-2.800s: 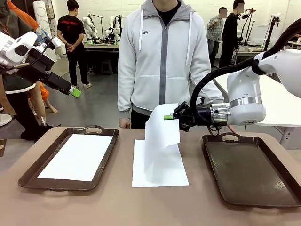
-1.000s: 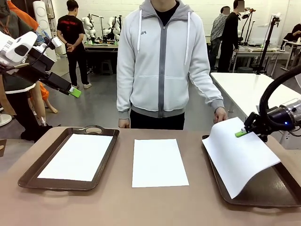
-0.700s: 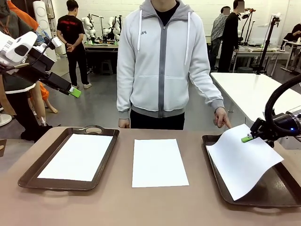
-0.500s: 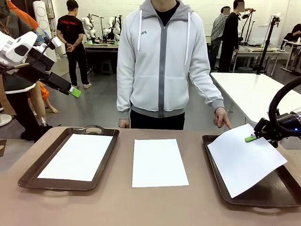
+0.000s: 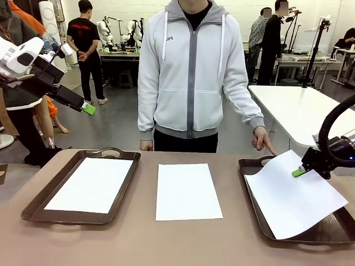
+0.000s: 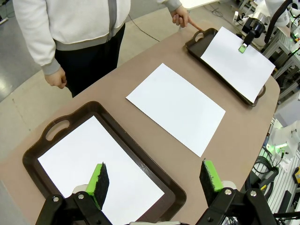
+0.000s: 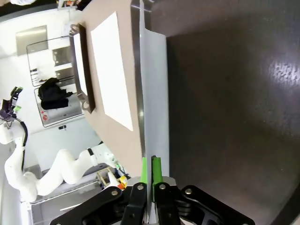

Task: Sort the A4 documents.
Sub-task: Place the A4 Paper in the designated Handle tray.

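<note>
Front view, items on my table, listed from the paper outward.

1. Held sheet (image 5: pixel 294 197): white, blank. My right gripper (image 5: pixel 300 172) is clenched on its far edge, and the paper slopes down from there toward the near left. It lies askew over the right tray (image 5: pixel 333 228), with its left edge just inside that tray's left rim. In the right wrist view my two green pads are pressed together with the paper's edge between them, above the dark tray floor.

2. Middle sheet (image 5: pixel 187 191): white, flat on the bare table (image 5: pixel 138 244) between the two trays, touching neither.

3. Left sheet (image 5: pixel 91 184): white, flat inside the left tray (image 5: pixel 72 217), with a dark margin showing all round it.

4. Trays: two, dark brown, each with a loop handle on the far side, one at the left of the table and one at the right.

5. My left gripper (image 6: pixel 154 179): released, fingers spread wide, nothing between them. It is raised at the far left, well above the left tray, which the left wrist view shows beneath the pads.

6. Person: standing at the far side in a light grey zipped hoodie. One hand (image 5: pixel 260 138) points a finger down near the right tray's far handle. The other hand (image 5: pixel 146 145) hangs at the table's far edge, near the left tray's far right corner.
</note>
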`<action>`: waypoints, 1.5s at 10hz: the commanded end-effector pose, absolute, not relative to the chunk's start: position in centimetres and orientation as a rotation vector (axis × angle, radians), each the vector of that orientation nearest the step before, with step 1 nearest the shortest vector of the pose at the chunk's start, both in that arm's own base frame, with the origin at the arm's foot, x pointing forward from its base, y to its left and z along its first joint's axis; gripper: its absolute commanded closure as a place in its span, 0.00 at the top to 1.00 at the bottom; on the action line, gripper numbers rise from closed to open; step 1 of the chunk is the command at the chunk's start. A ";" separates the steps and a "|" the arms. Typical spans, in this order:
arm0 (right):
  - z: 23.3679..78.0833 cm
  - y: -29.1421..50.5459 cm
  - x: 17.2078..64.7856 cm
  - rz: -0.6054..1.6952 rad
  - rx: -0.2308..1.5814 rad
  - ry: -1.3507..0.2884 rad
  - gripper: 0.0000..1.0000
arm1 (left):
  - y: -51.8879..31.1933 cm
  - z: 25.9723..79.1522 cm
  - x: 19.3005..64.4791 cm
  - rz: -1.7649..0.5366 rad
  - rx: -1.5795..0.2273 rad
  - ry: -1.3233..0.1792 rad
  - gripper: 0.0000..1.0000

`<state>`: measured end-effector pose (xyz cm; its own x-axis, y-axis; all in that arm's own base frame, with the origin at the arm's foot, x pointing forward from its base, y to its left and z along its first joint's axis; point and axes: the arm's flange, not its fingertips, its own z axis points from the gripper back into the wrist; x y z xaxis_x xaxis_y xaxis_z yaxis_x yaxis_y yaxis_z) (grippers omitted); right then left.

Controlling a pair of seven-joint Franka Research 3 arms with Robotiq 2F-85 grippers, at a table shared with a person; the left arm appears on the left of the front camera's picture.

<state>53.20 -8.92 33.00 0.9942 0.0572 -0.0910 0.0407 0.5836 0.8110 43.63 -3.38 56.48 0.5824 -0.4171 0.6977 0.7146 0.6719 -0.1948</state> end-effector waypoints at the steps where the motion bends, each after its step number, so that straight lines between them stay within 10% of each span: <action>1: 32.2 -8.9 53.1 0.017 0.890 0.066 0.01 | -3.4 56.5 43.6 -0.694 -0.494 -0.665 1.00; 15: 29.6 -9.7 53.8 -0.051 0.721 0.034 0.01 | -3.4 56.5 43.6 -0.694 -0.494 -0.665 1.00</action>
<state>53.44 -10.02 29.80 0.9989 -0.0273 -0.0381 0.0460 0.7310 0.6808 43.63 -3.38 56.48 0.5824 -0.4171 0.6977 0.7146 0.6719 -0.1948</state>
